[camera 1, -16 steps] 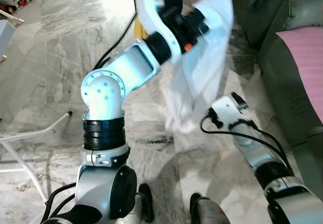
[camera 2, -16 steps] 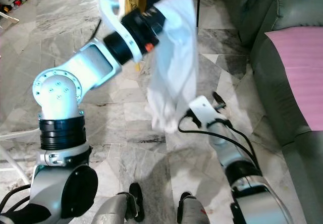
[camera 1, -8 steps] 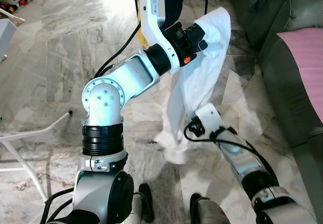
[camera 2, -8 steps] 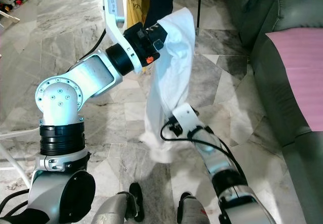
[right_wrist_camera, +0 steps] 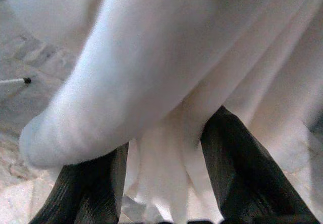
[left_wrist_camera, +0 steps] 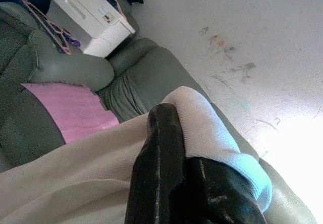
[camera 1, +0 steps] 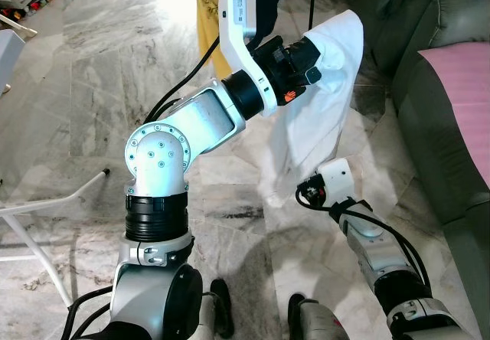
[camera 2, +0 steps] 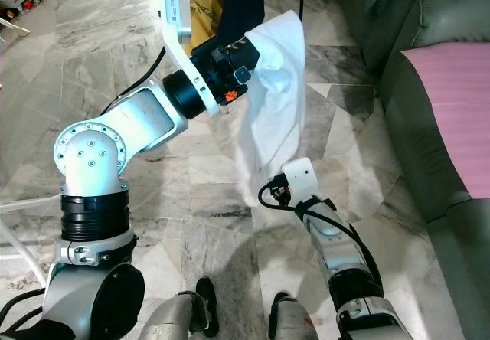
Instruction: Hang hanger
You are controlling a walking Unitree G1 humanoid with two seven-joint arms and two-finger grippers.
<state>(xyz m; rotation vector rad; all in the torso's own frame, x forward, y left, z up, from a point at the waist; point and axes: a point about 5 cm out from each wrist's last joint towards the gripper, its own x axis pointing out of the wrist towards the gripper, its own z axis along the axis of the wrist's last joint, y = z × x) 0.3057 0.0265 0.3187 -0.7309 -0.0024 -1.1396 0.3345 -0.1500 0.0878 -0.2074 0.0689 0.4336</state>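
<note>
Above the marble floor [camera 1: 92,87], we hold the white garment [camera 1: 325,102] pinched in our left tool [camera 1: 306,53], still raised about as high as a second ago, while our right tool [right_wrist_camera: 166,183], spread, has dropped beneath its hem, so hanging remains ahead.

White garment [camera 2: 274,87] in raised left pincer [camera 2: 246,53], above marble floor [camera 2: 92,57].
</note>
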